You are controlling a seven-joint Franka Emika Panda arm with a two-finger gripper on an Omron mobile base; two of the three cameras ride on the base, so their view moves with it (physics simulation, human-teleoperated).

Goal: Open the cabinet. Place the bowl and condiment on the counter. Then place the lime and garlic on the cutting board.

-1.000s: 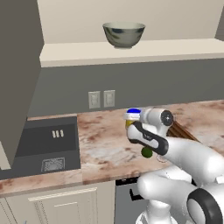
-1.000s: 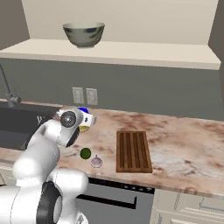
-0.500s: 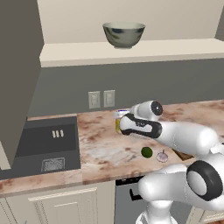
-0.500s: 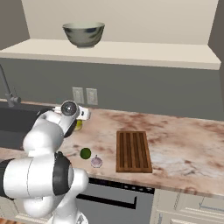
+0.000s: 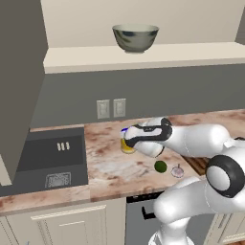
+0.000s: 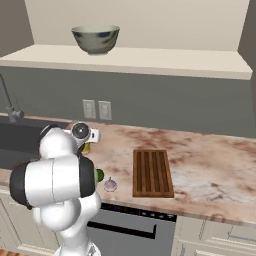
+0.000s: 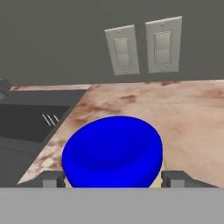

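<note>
one bowl [image 5: 135, 38] up on the open cabinet [image 5: 143, 52] shelf. one condiment [image 7: 112, 152] jar held over the counter [image 5: 105, 162], right of the sink [image 5: 50, 160], between the jaws of the gripper [image 7: 113, 179], a finger against each side of the jar. one lime [image 5: 161, 166], one garlic [image 5: 177, 171], side by side right of the jar. from the right base: whole cutting board [image 6: 152, 172], bare, right of the garlic. from the hand: two wall switches [image 7: 144, 47] behind the jar.
</note>
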